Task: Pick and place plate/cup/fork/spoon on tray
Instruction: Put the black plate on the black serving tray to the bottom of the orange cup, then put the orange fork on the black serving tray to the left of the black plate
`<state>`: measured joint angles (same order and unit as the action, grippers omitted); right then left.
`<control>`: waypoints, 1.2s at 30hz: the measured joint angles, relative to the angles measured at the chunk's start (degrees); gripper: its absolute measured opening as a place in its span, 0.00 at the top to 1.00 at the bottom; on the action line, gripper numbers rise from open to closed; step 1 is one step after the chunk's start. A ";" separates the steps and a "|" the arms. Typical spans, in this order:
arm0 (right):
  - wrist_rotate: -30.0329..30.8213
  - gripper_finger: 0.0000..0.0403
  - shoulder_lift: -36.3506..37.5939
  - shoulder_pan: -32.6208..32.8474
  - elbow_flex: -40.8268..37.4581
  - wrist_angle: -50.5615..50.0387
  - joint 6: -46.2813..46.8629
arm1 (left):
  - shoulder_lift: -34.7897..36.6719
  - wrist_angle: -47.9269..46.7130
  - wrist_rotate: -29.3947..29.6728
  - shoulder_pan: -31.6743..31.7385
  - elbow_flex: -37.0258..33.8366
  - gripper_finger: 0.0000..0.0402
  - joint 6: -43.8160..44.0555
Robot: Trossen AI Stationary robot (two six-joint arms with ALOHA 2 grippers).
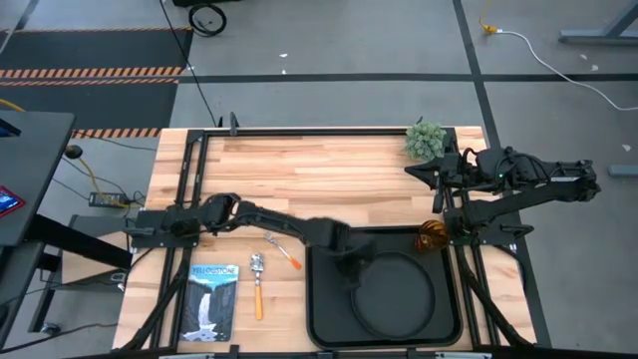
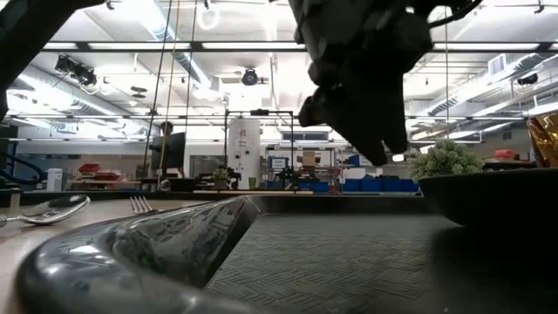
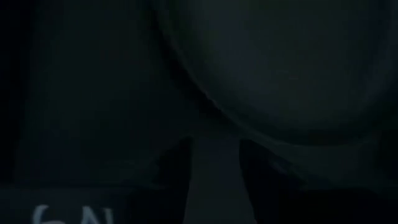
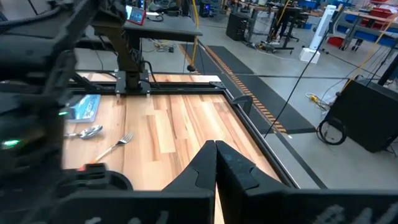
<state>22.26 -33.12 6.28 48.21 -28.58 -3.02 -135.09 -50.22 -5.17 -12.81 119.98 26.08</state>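
The round black plate [image 1: 395, 297] lies flat in the black tray [image 1: 324, 321], toward its right side. My left gripper [image 1: 352, 262] hangs over the tray's far left part, just off the plate's rim [image 3: 205, 99]. Its fingers are apart and empty, above the tray floor in the low view [image 2: 370, 144]. The amber cup [image 1: 434, 236] stands at the tray's far right corner. The fork [image 1: 284, 250] and the spoon [image 1: 257, 284] lie on the table left of the tray. My right gripper [image 1: 424, 172] is shut and empty at the far right.
A blue booklet [image 1: 212, 299] lies at the near left, beside the spoon. A small green plant [image 1: 426, 140] stands at the far right by my right gripper. The far half of the wooden table [image 1: 319, 170] is bare wood.
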 joint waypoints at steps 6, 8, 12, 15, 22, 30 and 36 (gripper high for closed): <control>0.00 0.98 0.00 0.00 0.00 -0.03 0.44 | -1.65 3.46 -0.41 -3.86 0.03 0.65 -1.01; 0.00 0.98 -0.07 0.00 0.00 0.08 0.47 | -1.83 2.48 0.50 -4.93 -0.02 0.66 -1.00; -0.09 0.98 -0.20 0.00 0.00 0.17 0.51 | -3.72 2.74 0.56 -6.42 -0.11 0.68 -1.06; -0.90 0.98 -0.24 0.00 0.00 0.24 0.56 | -4.99 4.50 0.88 -7.05 -0.11 0.69 -1.01; -0.94 0.98 -0.24 0.02 0.02 0.61 0.56 | -6.05 14.15 1.99 -6.98 -0.06 0.72 -1.21; -1.01 0.98 -0.24 0.02 0.02 0.22 0.81 | -5.70 10.22 2.23 -6.48 -0.02 0.75 -1.33; -0.99 0.98 -0.24 0.02 0.02 -0.31 0.93 | -0.63 0.60 5.78 -7.01 0.03 0.79 2.11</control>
<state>21.27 -33.36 6.31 48.23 -28.89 -2.09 -135.73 -49.62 0.61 -19.81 120.01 28.20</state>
